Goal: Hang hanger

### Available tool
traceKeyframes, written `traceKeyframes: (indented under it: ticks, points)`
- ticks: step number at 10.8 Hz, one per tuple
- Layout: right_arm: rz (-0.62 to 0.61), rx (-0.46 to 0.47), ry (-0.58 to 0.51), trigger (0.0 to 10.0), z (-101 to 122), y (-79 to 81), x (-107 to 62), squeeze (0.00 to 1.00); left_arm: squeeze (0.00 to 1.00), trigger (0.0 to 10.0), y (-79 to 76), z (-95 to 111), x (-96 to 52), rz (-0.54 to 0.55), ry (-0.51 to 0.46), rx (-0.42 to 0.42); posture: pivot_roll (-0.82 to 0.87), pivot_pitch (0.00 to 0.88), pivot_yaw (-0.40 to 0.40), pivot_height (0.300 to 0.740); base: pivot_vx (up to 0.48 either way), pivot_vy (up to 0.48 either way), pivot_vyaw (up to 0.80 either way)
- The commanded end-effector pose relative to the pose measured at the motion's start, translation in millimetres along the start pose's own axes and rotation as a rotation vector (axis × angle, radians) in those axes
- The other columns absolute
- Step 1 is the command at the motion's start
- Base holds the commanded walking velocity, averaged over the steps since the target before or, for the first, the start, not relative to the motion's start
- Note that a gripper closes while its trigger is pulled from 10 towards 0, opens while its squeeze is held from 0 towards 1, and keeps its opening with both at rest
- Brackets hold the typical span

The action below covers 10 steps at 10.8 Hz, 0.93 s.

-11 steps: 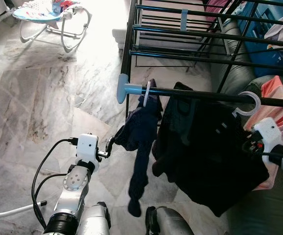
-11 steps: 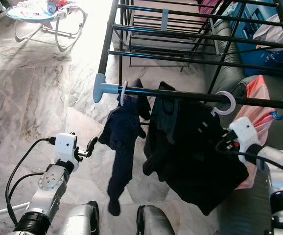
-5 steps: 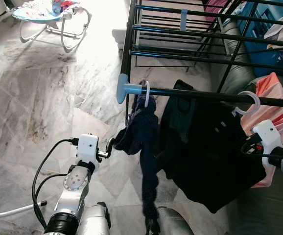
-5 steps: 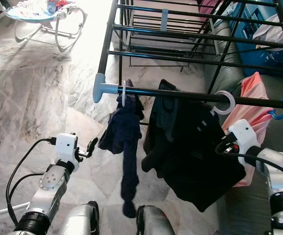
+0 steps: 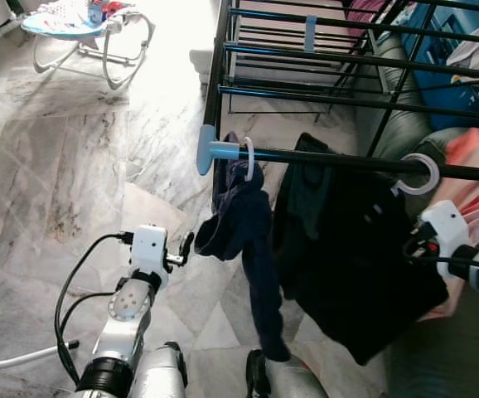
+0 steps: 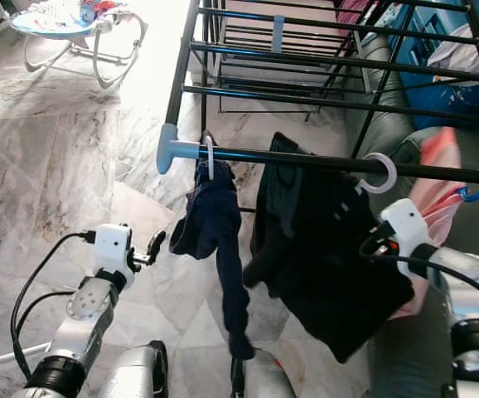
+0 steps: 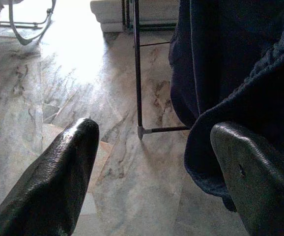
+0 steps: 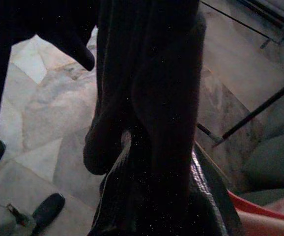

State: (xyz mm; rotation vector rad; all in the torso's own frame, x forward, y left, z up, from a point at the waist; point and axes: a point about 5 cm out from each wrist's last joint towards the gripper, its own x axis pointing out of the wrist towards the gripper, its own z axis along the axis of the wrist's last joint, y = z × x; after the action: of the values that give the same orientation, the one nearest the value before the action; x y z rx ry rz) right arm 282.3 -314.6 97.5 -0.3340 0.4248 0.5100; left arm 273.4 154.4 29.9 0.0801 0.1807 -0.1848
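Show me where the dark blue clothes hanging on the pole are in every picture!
Left eye view: dark blue garment hangs from the rail just right of its light blue end cap.
Right eye view: same garment, under the cap.
Left wrist view: it is beside the left tool.
Right wrist view: too dark to tell it from the black garment.
Shared landmark: the end cap.

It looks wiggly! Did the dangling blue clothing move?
Yes. The blue clothing swung: its bottom end now hangs further right, nearer the black shirt, under the rail.
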Motion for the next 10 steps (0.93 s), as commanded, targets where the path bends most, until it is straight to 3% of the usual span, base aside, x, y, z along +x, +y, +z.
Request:
traceKeyframes:
  ticks: [1, 2, 3, 5, 8, 10]
  points:
    - [0.021, -0.002, -0.002, 0.0, 3.4, 4.1, 5.0, 0.00, 0.00, 10.0, 1.9, -2.5, -3.0, -0.007, 0.012, 0.012, -0.03, 0.220, -0.034, 0.740, 0.000, 0.000, 0.00]
    - [0.033, 0.034, -0.021, 0.0, 6.2, 8.2, 10.2, 0.00, 0.00, 10.0, 2.4, -3.6, -4.4, -0.013, 0.016, 0.022, -0.02, 0.208, -0.032, 0.740, 0.000, 0.000, 0.00]
    - [-0.013, 0.114, -0.052, 0.0, 10.1, 9.6, 16.8, 0.00, 0.00, 10.0, 2.2, -5.5, -5.3, -0.021, 0.030, 0.040, -0.02, 0.207, -0.033, 0.740, 0.000, 0.000, 0.00]
    - [-0.125, 0.188, -0.100, 0.0, 8.4, 26.2, 25.5, 0.00, 0.00, 10.0, -0.8, -6.5, -6.1, -0.043, 0.030, 0.058, -0.03, 0.181, -0.032, 0.740, 0.000, 0.000, 0.00]
    - [-0.435, 0.233, -0.397, 0.0, 21.4, 56.5, 16.6, 0.00, 0.00, 10.0, -4.8, -6.1, -5.9, -0.024, 0.008, 0.031, -0.02, 0.138, -0.066, 0.740, 0.000, 0.000, 0.00]
    - [-0.573, 0.262, -0.446, 0.0, 32.1, 82.5, 10.8, 0.00, 0.00, 10.0, -5.2, -6.4, -9.5, -0.030, -0.017, 0.025, -0.02, 0.132, -0.071, 0.740, 0.000, 0.000, 0.00]
